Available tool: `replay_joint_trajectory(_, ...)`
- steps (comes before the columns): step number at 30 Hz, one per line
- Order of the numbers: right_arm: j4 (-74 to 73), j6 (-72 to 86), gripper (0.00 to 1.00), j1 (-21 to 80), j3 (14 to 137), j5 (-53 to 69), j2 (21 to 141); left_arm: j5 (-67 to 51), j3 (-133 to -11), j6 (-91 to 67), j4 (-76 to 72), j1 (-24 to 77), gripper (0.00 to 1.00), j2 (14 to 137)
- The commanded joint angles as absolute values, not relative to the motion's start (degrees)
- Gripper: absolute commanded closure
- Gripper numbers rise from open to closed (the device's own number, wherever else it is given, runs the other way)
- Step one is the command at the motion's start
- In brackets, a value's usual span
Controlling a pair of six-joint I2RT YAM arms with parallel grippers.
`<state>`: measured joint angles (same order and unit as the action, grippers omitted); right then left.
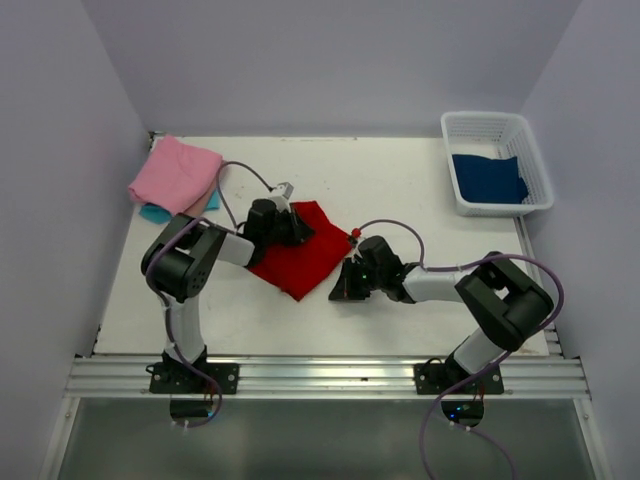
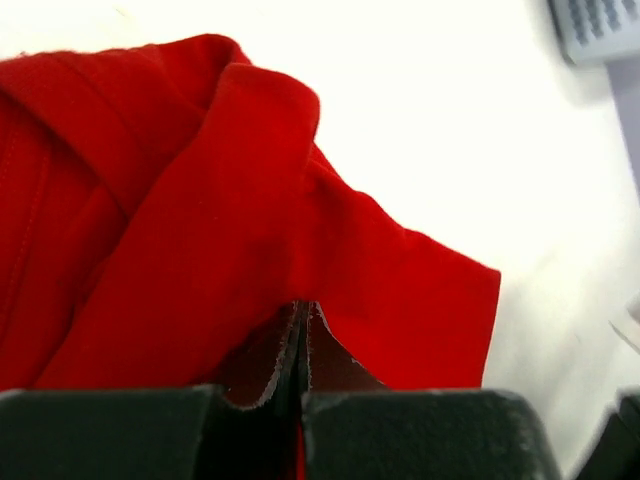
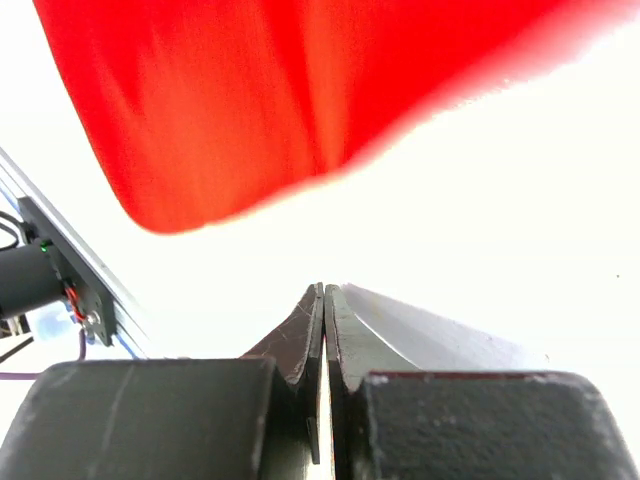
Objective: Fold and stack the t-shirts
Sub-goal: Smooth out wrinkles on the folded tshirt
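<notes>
Pinching the red t-shirt [image 1: 305, 258] at mid-table

At far left I see the pink t-shirt [image 1: 175, 172] folded over a turquoise t-shirt [image 1: 153, 212]. My left gripper [image 2: 303, 325] is clamped tight on red cloth. The right gripper [image 3: 324, 305] sits just beside the shirt's near right edge, fingers pressed together, holding nothing. A dark blue t-shirt [image 1: 487, 178] lies in the basket [image 1: 480, 118], far right.
</notes>
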<state>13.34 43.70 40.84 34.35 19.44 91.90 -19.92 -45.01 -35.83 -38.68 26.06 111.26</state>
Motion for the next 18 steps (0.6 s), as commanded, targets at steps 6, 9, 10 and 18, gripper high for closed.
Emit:
replay_joint_trajectory(6, 12.0, 42.5, 1.00, 41.2, 33.8, 18.4, 93.7, -14.1, -50.5, -28.7, -31.3, 17.4, 1.00, 116.5)
replay_joint_trajectory(9, 11.9, 42.3, 1.00, 41.2, 34.2, 18.8, 93.5, -15.6, -49.9, -28.7, -31.5, 17.1, 1.00, 116.0)
replay_joint_trajectory(10, 11.7, 42.2, 1.00, 41.2, 34.5, 19.1, 93.2, -16.7, -49.1, -28.8, -31.8, 17.1, 1.00, 116.0)
replay_joint_trajectory(18, 2.6, 36.0, 1.00, 41.0, 52.5, 17.0, 94.6, -18.8, -43.8, -30.1, -35.3, 17.1, 1.00, 113.3)
